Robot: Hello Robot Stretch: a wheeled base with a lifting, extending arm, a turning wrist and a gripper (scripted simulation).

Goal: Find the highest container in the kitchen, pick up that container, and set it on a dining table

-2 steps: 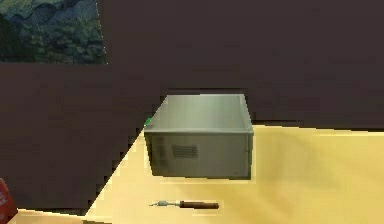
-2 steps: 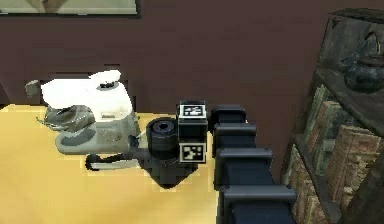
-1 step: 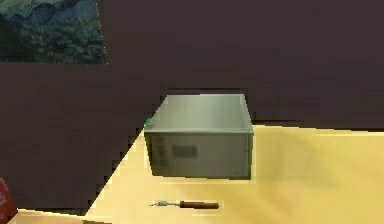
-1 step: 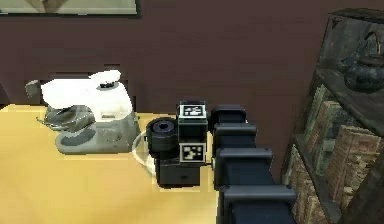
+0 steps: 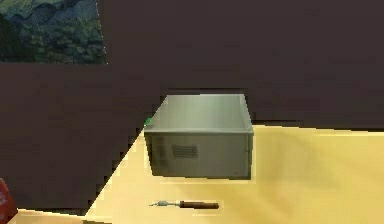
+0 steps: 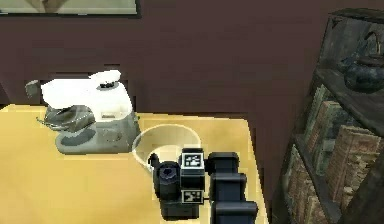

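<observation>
- Fwd view, off the yellow table's left edge, low down: a small red thing is cut by the frame; what it is can't be told.
- Above & behind the table's left part, a landscape picture is hung on the dark wall.
- On the table, abt mid-width & toward its back edge, a grey metal box is set, w/ slots on its front face.
- On the table nearer its front edge, a thin tool w/ a dark red-brown handle is laid flat, apart from the box.
- Arm side view, on the table's left part: a white & grey stand mixer is stood upright.
- At the table's middle, toward its far edge: the round pale container is seen resting on the top, just beside the mixer.
- Over the table, at the container's near rim, the gripper is seen; contact can't be told, nor whether anything is held.
- Over the table's right part, the dark arm bar is seen w/ two white marker squares.
- Off the table's right edge, a dark bookshelf is stood, w/ books & a dark kettle-like pot on it.
</observation>
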